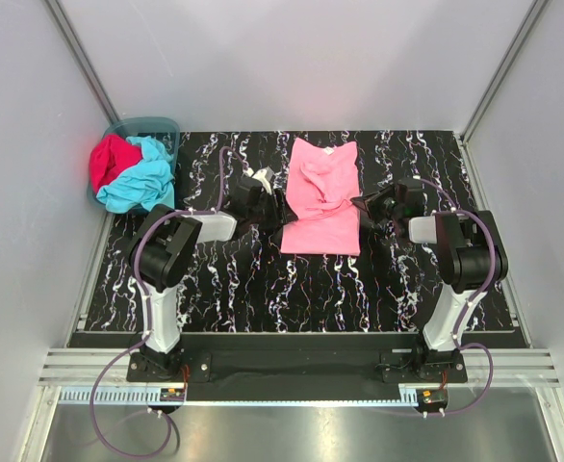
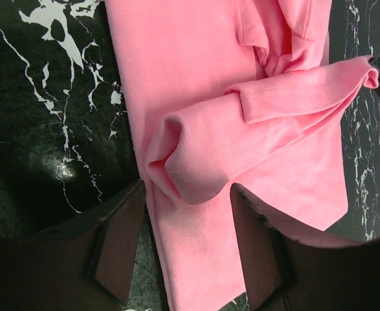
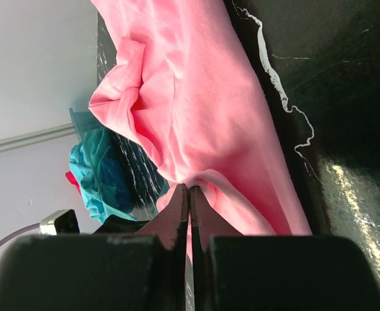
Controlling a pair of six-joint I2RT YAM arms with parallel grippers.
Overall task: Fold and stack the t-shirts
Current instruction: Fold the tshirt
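Marbled table (image 1: 215, 279): the pink t-shirt (image 1: 322, 207) lies at its middle, part-folded and rumpled. Well off to the shirt's far left, the turquoise t-shirt (image 1: 142, 183) and red t-shirt (image 1: 109, 159) lie heaped at the basket (image 1: 157, 125), unfolded. Nothing is stacked. The left gripper (image 2: 187, 188) is spread around a rolled fold at the pink shirt's left edge. The right gripper (image 3: 189, 189) pinches its right edge.

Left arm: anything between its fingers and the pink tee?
Nothing visible. The open left fingers straddle a bunched fold of the pink tee; the right fingers are shut on its opposite edge.
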